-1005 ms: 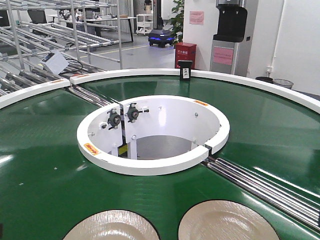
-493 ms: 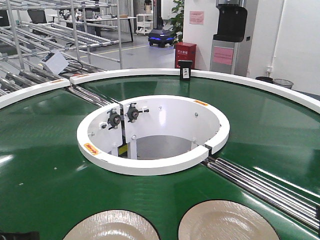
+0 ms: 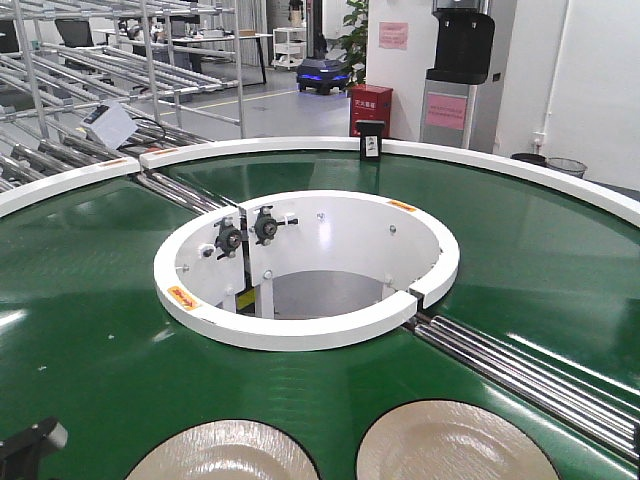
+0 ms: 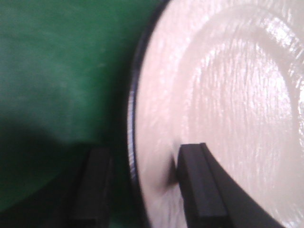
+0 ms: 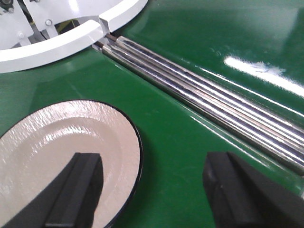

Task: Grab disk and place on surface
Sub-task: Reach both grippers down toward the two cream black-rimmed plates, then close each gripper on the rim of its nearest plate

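Okay, so both disks sit on the green belt (image 3: 90, 300) at the bottom of the front view, left disk (image 3: 225, 455) and right disk (image 3: 450, 445), neither lifted yet. The left gripper (image 4: 145, 154) is spread apart and straddles the left disk's rim in its wrist view. One finger (image 4: 92, 185) is over the belt at lower left, the other (image 4: 199, 190) over the pale face at lower middle.

Looks like the grab step to me. I'd drop straight down until the outer finger is below the dark edge, then pinch slowly so the glossy rim doesn't skate out. That picture's blurry, so I can't tell if anything touches.

The right gripper (image 5: 154, 161) is wide apart too, holding nothing, with one finger over a disk's edge at lower left. The drop-off surface isn't in any view.
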Available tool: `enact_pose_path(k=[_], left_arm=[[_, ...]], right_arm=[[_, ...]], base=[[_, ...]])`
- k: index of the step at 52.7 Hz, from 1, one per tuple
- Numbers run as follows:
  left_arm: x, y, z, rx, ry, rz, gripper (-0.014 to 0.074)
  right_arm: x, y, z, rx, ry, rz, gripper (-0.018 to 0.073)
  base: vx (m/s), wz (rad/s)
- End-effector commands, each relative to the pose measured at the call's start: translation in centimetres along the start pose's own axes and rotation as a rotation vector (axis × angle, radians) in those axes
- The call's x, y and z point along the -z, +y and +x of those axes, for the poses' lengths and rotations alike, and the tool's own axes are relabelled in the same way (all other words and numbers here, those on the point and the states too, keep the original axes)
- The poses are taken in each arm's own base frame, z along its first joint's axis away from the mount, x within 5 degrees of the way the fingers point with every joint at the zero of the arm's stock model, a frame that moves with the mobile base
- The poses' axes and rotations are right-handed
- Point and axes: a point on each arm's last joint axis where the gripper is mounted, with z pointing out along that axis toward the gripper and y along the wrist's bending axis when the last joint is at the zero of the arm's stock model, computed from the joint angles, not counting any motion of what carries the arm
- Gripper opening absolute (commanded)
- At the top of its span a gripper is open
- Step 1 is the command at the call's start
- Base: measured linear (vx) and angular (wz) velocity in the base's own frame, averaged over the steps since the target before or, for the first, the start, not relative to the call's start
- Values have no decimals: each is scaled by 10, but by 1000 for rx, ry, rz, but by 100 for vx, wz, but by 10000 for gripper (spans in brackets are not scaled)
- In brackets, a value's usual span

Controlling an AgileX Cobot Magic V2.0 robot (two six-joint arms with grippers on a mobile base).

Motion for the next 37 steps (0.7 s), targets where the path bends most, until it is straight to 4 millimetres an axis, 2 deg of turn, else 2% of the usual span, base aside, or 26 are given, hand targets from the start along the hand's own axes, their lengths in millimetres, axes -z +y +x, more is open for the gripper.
enact_pose_path(k=[1,12,18,22,23,30,37], left_arm=[[-1,-10,-11,17,-58,90,431],[-18,-17,-25,-7,-30,232,431],[-22,-23,-33,-19,-19,294,397],[-21,-25,-34,-26,-16,309,323],[-21,-25,-33,-37,-9,307,220],[-19,-24,-32,-45,10,319,0],[-8,-22,-36,12,5,388,-8]], right_arm=[[6,1,-16,5,-89,-10,514],[6,1,-15,5,-84,-9,514],[6,1,-15,6,-85,-9,512],[6,1,-15,6,-85,-9,512],[6,1,-14,3,-69,-7,512],[4,1,-9,-27,-7,-4,512],[-4,1,-7,-57,49,-4,512]], base=[[0,0],[0,0],[0,0],[0,0],[0,0],[0,0],[0,0]])
